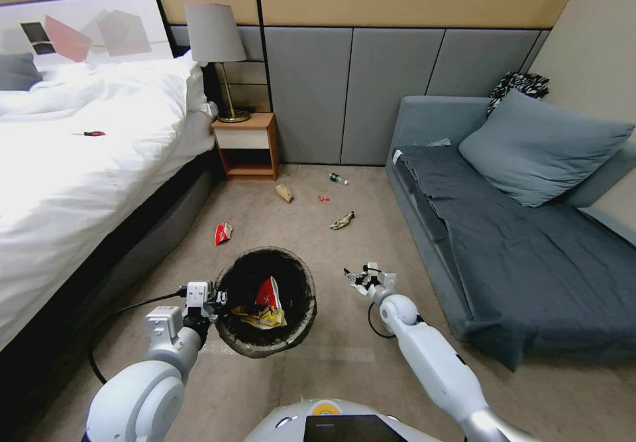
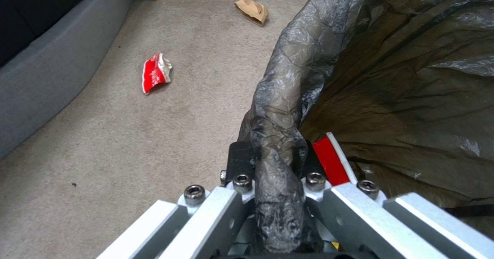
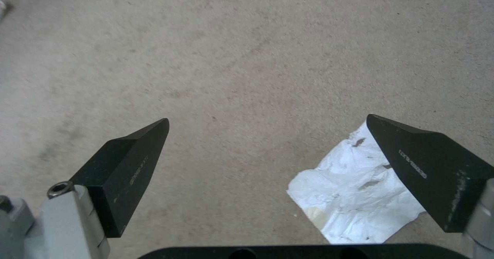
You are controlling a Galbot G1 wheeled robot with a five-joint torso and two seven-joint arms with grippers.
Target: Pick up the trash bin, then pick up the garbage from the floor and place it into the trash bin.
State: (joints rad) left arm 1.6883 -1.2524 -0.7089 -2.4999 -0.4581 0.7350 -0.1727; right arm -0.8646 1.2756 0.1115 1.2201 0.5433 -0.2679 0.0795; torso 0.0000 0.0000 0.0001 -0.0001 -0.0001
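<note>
The trash bin [image 1: 233, 333], with a dark bag over its rim, hangs just above the floor [image 1: 331, 376]. My left gripper [image 1: 211, 301] is shut on its left rim; in the left wrist view the jaws pinch the bag-covered rim [image 2: 275, 154]. Red and yellow wrappers [image 1: 268, 303] lie inside. My right gripper [image 1: 363, 277] hovers low over the carpet, right of the bin, open [image 3: 268, 118]. A crumpled white tissue [image 3: 355, 185] lies under one fingertip. More garbage lies farther off: a red-and-white packet [image 1: 223, 232], brown paper bag [image 1: 284, 193], green bottle [image 1: 338, 178], shiny wrapper [image 1: 342, 221].
A bed [image 1: 79, 164] with a dark base borders the left. A grey sofa [image 1: 517, 230] borders the right. A wooden nightstand [image 1: 245, 145] with a lamp stands against the back wall. A black cable [image 1: 119, 313] loops by my left arm.
</note>
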